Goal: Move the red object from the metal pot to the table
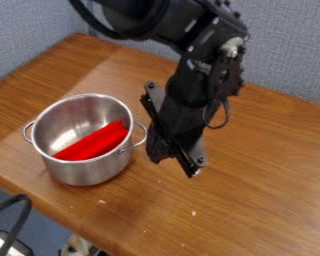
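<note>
The robot arm [190, 60] is black throughout, built of chunky, rounded segments with a dull sheen. A thin dark cable loops along the side away from the metal pot [80, 138]. Its gripper [172, 152] is black too, a blocky head ending in short, squared jaws beside the pot's rim.
</note>
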You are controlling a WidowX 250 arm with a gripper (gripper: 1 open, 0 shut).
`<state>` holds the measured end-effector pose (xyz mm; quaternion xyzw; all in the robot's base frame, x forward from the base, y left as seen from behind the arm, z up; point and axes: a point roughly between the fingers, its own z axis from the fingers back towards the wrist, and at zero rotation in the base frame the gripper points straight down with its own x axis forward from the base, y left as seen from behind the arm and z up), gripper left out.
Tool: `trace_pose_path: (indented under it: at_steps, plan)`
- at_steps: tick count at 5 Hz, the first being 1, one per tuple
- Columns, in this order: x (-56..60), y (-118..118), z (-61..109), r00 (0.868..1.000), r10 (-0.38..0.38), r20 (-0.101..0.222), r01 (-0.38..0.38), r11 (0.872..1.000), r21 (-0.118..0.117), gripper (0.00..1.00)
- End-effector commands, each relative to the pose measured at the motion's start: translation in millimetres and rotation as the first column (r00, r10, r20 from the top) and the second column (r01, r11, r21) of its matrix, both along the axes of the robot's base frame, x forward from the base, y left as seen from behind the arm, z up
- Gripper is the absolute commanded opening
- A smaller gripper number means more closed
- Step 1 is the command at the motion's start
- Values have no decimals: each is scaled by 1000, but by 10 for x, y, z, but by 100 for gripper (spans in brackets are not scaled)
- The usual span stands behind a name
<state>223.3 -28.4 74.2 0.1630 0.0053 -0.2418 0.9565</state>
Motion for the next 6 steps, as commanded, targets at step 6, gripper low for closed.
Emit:
trace_pose_path:
  at_steps: [6]
  plan:
    - [335, 686, 259, 991, -113, 70, 107, 991, 86, 0]
